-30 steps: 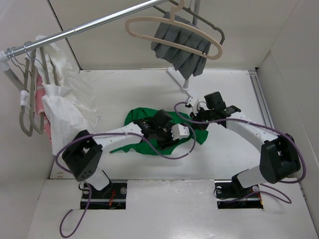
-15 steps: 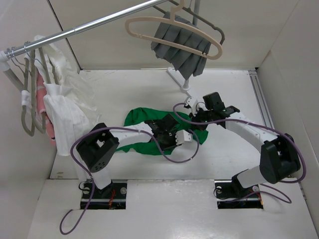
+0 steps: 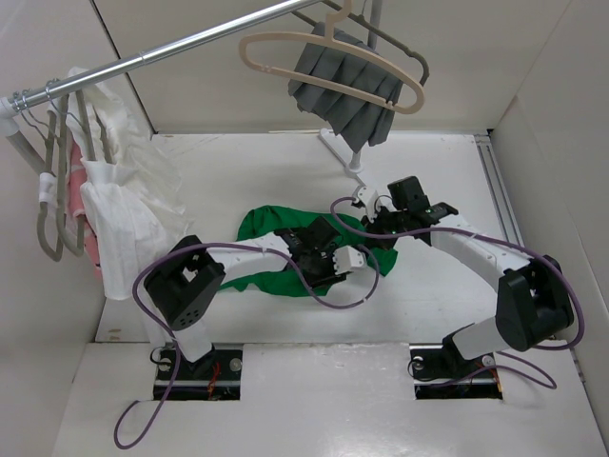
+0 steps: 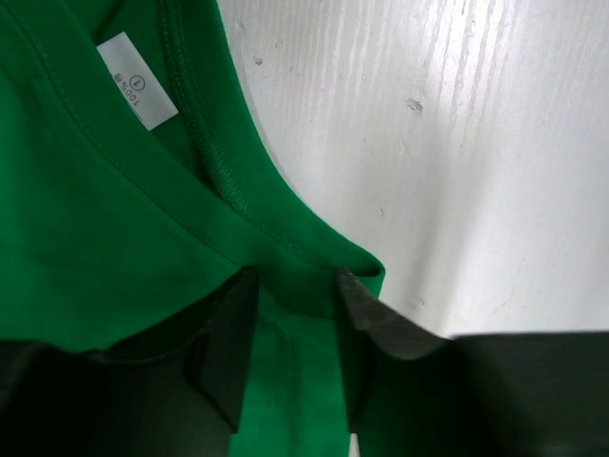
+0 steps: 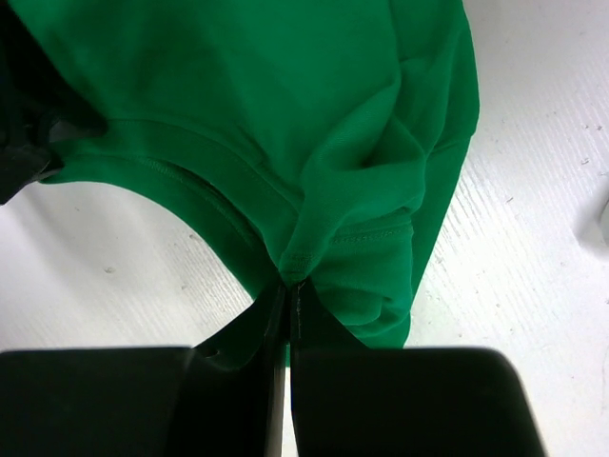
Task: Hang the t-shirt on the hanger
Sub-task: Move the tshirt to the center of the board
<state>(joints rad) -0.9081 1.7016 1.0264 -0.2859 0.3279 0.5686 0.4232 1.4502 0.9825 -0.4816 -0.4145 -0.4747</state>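
Left elbow [image 3: 186,290] had swung right; left gripper [image 4: 295,286] stood parted astride the collar [image 4: 219,171], right gripper [image 5: 287,295] clamped on a fold (shirt [image 3: 259,228] on table [image 3: 428,171], hanger [image 3: 285,36] on rail [image 3: 171,48]). Grasping step; next, left must close.

- The bright green plain fabric t-shirt [image 3: 255,227] is one solid colour, with a small white tag [image 4: 139,79] inside its collar.
- The curved plastic clothes hanger [image 3: 244,51] is cream.
- The pleated cloth [image 3: 344,90] is grey.
- The ribbed garments [image 3: 124,205] at the left edge are white.
- The left gripper [image 4: 295,286] and right gripper [image 5: 287,290] are black.
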